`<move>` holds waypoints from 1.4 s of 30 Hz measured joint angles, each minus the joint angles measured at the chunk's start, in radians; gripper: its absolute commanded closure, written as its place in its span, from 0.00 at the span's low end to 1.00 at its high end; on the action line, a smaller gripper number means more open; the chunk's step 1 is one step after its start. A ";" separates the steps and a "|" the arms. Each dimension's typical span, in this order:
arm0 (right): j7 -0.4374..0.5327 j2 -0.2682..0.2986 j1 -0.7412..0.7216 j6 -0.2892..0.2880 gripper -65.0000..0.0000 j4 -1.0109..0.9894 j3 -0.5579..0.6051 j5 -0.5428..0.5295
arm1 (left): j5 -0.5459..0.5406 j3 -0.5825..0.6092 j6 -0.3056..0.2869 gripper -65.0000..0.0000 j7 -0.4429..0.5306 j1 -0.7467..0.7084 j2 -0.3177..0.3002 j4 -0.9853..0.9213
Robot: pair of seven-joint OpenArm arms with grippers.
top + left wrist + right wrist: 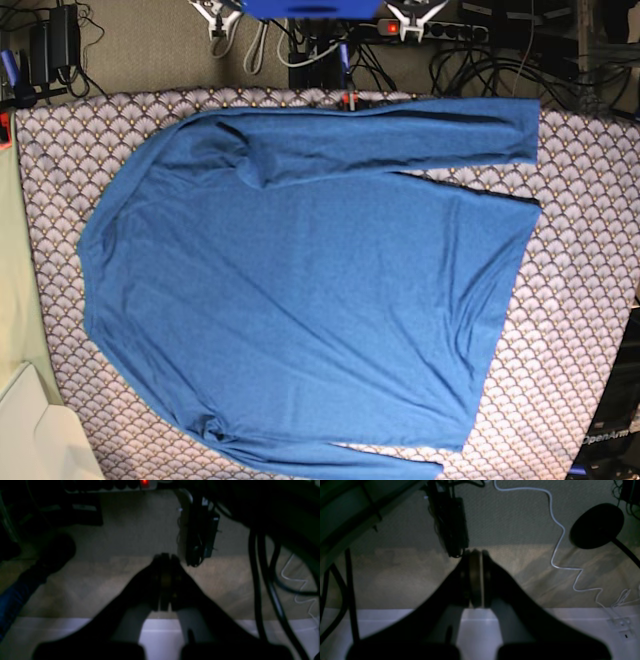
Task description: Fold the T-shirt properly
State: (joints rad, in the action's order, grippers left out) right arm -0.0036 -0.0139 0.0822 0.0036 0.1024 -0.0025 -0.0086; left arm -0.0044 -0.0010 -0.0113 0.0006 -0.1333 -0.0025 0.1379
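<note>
Blue T-shirt (300, 300) covers the scalloped cloth (570, 290); left gripper (165, 557) and right gripper (475, 553) hang closed, empty, beside cables (260, 580).

We see a table covered with a grey-white scallop-patterned cloth (585, 250). Behind its far edge lie tangled black cables (480, 62) and a power strip (440, 30) with a lit red switch. Both wrist views are dim, showing grey carpet (140, 522) and a white cord (557, 542) across the floor.
</note>
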 measured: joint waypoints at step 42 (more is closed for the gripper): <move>-0.010 0.001 0.214 -0.004 1.00 0.391 0.006 0.000 | -0.121 0.006 0.000 1.00 -0.001 -0.057 -0.039 0.091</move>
State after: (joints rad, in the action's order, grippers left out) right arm -0.0132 -0.0132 0.2958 -0.0002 0.4931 0.0032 -0.0082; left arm -0.1249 0.0048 -0.0113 -0.0002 -0.1902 -0.0418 0.2291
